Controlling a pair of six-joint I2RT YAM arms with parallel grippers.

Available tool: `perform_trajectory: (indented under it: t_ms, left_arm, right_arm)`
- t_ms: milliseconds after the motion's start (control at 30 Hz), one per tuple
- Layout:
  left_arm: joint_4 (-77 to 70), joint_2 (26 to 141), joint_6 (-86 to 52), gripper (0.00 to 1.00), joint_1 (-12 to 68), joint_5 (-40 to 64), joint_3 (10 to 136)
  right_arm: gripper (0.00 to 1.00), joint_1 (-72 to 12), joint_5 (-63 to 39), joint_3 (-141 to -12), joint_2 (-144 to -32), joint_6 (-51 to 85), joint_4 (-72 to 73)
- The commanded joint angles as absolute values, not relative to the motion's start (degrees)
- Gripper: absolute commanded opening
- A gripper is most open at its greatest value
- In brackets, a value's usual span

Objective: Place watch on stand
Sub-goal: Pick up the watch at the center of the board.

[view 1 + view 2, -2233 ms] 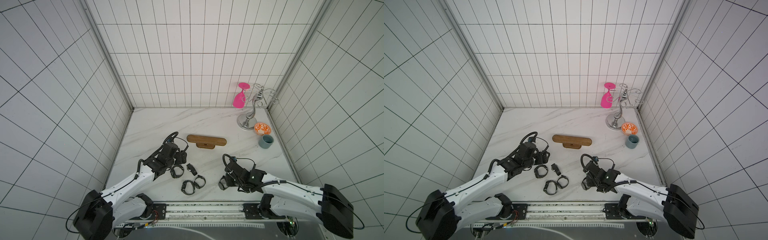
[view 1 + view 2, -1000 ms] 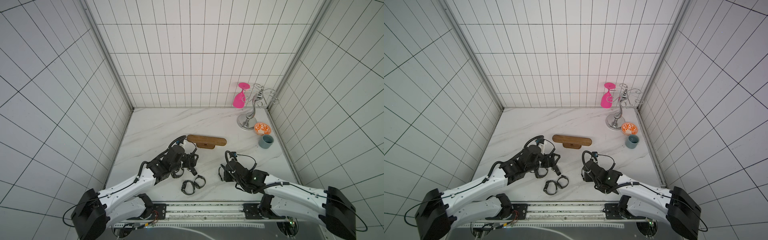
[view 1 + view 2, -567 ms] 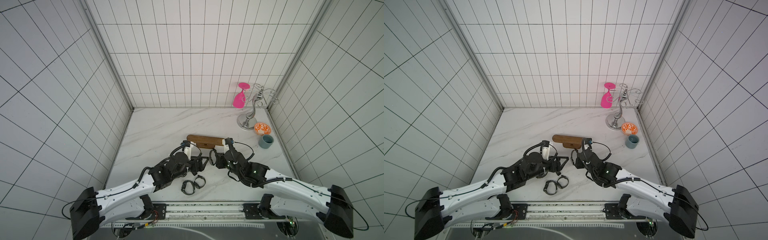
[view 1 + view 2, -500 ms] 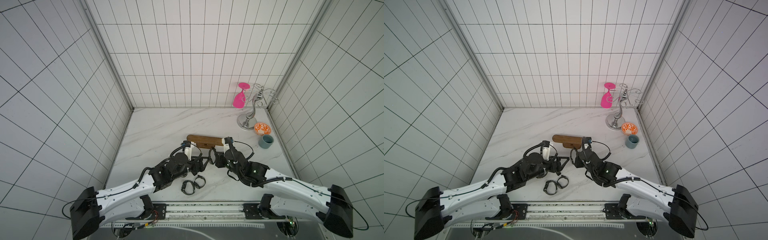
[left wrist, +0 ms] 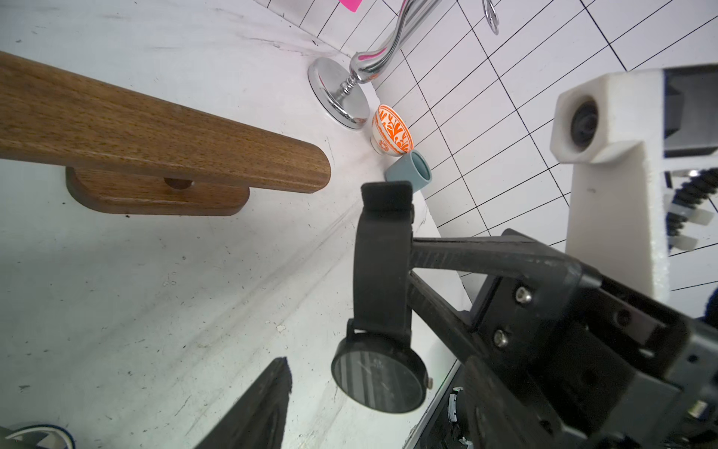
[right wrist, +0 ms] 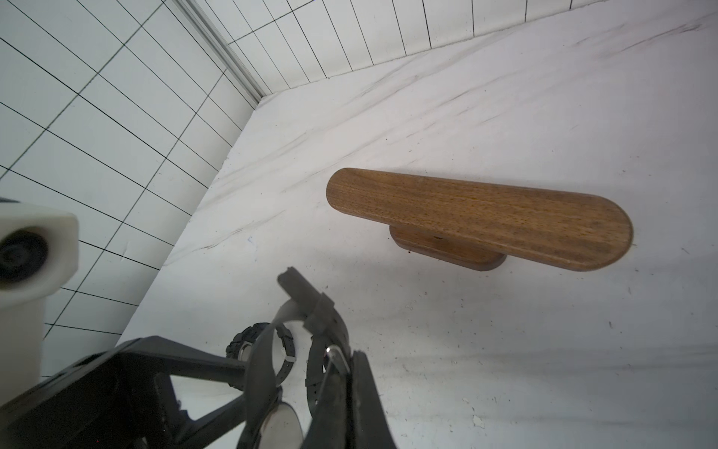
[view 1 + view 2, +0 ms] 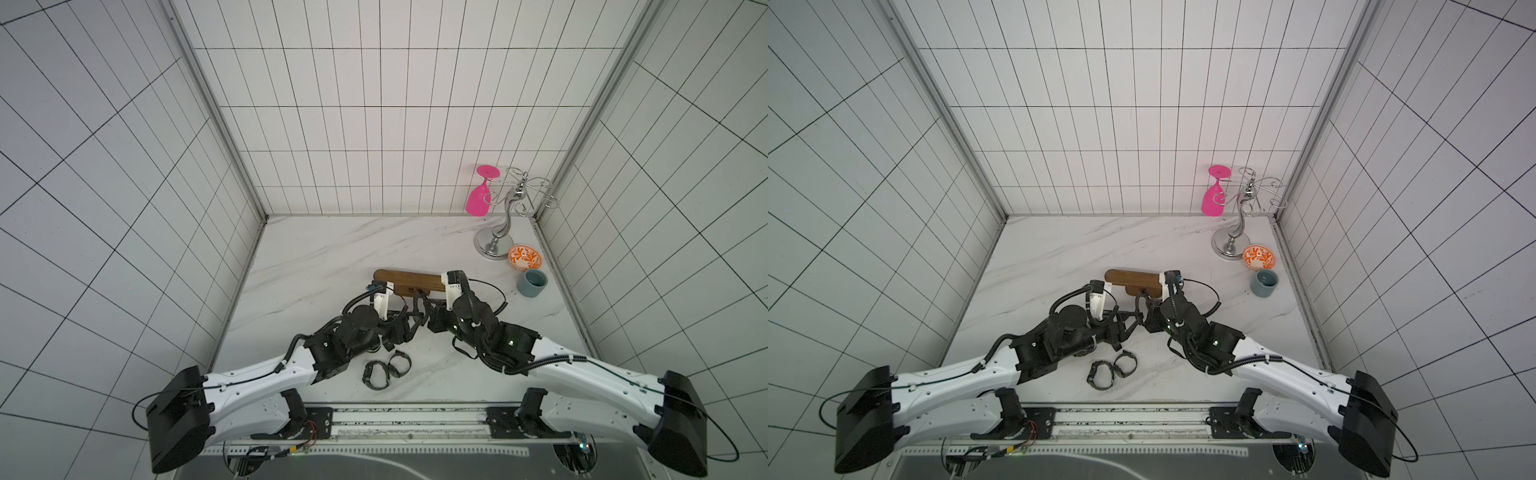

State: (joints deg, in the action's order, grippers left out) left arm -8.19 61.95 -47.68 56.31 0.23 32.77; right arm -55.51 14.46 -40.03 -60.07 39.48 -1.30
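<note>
The stand (image 7: 407,280) (image 7: 1131,278) is a long brown wooden bar on a short base, mid-table; it also shows in the wrist views (image 5: 155,128) (image 6: 478,217). A black round-faced watch (image 5: 379,373) (image 6: 326,322) hangs in the air just in front of the stand. My right gripper (image 7: 426,309) (image 6: 349,361) is shut on its strap by the buckle. My left gripper (image 7: 409,322) (image 7: 1129,318) faces it, open. One of its fingers (image 5: 268,408) is apart from the watch face, and another finger (image 6: 217,367) reaches the strap's other half.
Two more black watches (image 7: 374,374) (image 7: 399,363) lie on the marble near the front edge. At the back right stand a chrome wire rack (image 7: 496,232) with a pink glass (image 7: 478,199), an orange patterned bowl (image 7: 525,257) and a blue-grey cup (image 7: 532,283).
The right arm has carried the watch left and forward, to just in front of the stand. The left arm has swung right from the loose watches to meet it, and its jaws have narrowed a little.
</note>
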Motion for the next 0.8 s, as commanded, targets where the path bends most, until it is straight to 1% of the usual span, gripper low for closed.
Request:
perform_trajectory:
  t_ms: [0, 167, 567, 767]
  left_arm:
    - [-10.9, 62.6, -48.1, 0.69, 56.8, 1.4, 32.3]
    - [-11.3, 62.9, -48.0, 0.66, 57.0, 1.7, 32.3]
    - [-11.3, 64.2, -47.7, 0.53, 57.2, 2.1, 33.0]
    - [-11.2, 63.4, -47.5, 0.5, 57.3, 1.6, 33.1]
  right_arm:
    - [0.0, -55.4, 13.9, -44.1, -58.8, 38.8, 1.4]
    - [0.0, -55.5, 13.2, -43.8, -58.6, 38.4, 2.5]
    - [0.0, -55.5, 13.1, -43.6, -58.6, 38.4, 3.1]
    - [0.0, -55.5, 12.6, -43.2, -58.9, 38.5, 3.4]
